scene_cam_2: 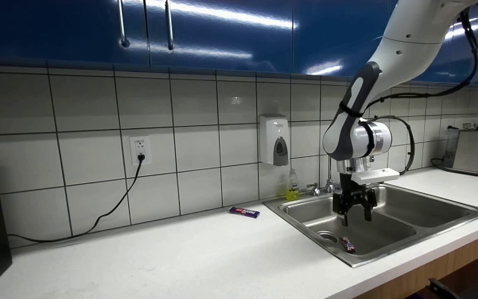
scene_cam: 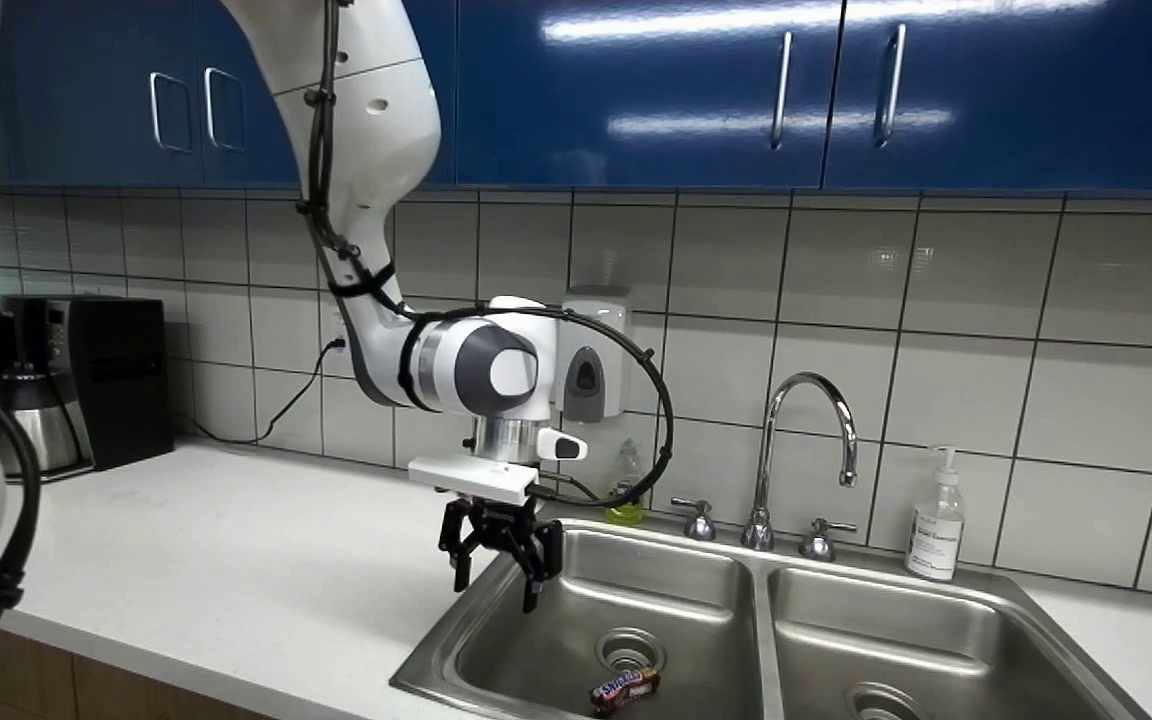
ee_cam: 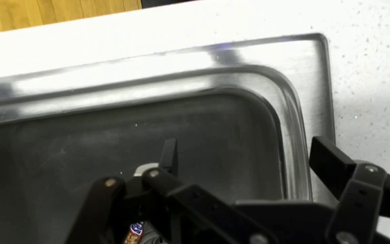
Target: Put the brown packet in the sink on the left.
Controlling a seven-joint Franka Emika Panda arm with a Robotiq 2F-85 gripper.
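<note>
The bent white robot arm [scene_cam: 371, 110] points its black end effector [scene_cam: 496, 594] down over the left edge of the shiny metal sink [scene_cam: 428, 668], fingers [ee_cam: 330, 166] apart.

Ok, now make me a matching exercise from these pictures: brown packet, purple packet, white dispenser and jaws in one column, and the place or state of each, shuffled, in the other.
1. brown packet
2. purple packet
3. white dispenser
4. jaws

A. on the tiled wall
B. open, nothing between them
C. on the counter
D. in the left sink basin, near the drain

Pairs: 1-D, 2-C, 3-A, 4-B
</note>
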